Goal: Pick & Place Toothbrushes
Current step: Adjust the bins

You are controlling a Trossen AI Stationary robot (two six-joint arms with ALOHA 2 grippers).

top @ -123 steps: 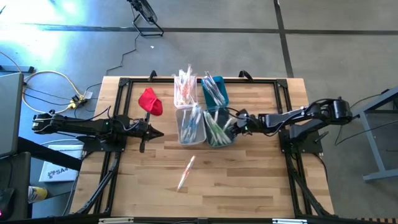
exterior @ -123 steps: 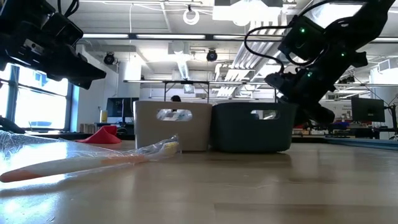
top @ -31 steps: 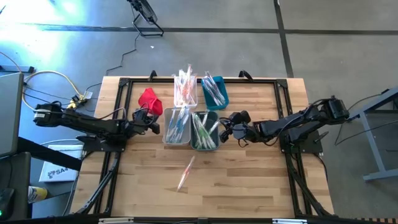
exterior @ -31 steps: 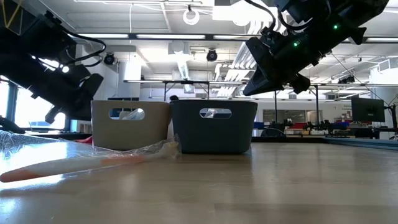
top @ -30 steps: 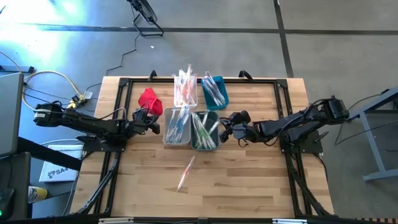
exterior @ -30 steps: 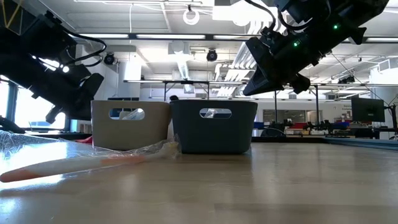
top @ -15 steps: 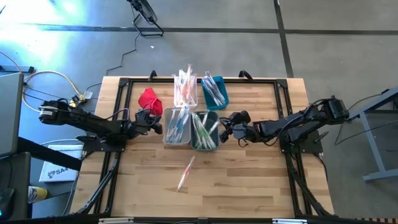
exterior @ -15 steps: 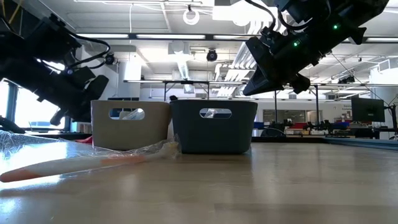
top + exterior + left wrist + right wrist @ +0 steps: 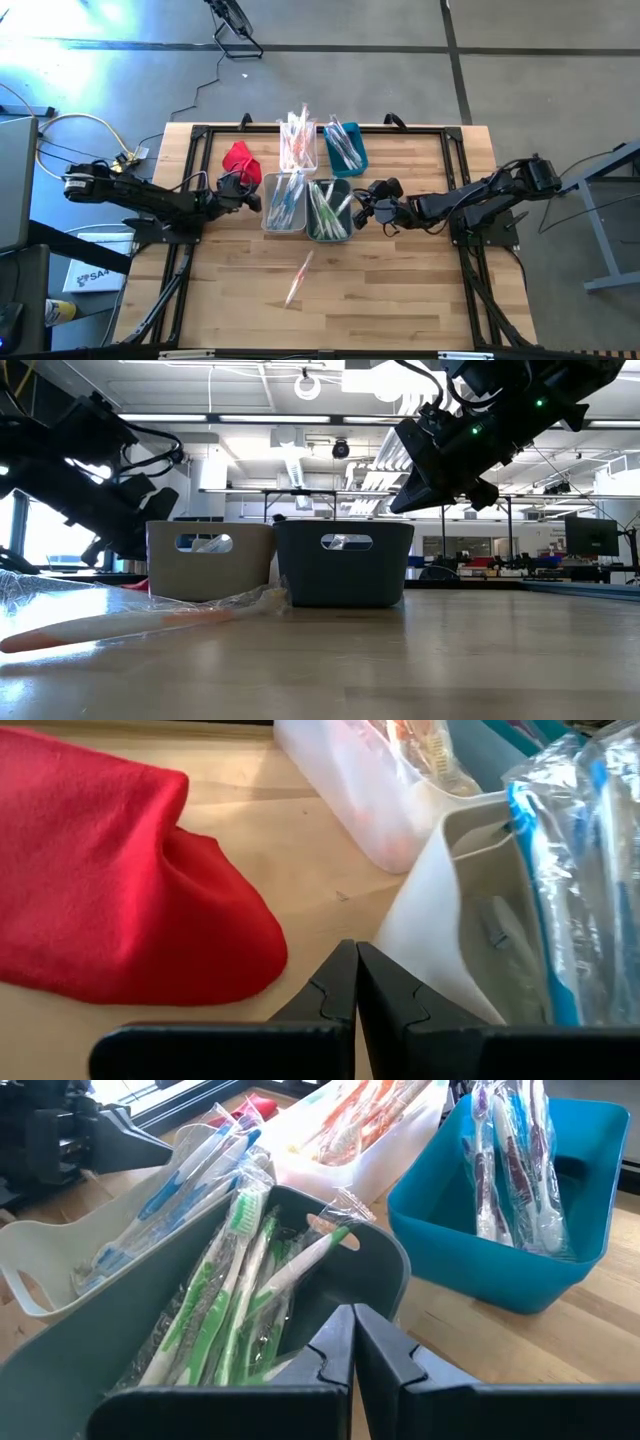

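Both end effectors closed, empty: left end effector (image 9: 249, 195) beside the white bin (image 9: 284, 202), right end effector (image 9: 365, 212) beside the grey bin (image 9: 329, 210). Looks like sorting by colour: four bins hold wrapped toothbrushes (image 9: 247, 1276), too many to count. One stray toothbrush (image 9: 299, 277) lies on the surface (image 9: 400, 290), likely next pick.

A lone wrapped toothbrush (image 9: 130, 622) runs off the low view's edge, its handle blurred; wrappers (image 9: 215, 1310) veil the green brushes' bristles in the grey bin (image 9: 385, 1270)
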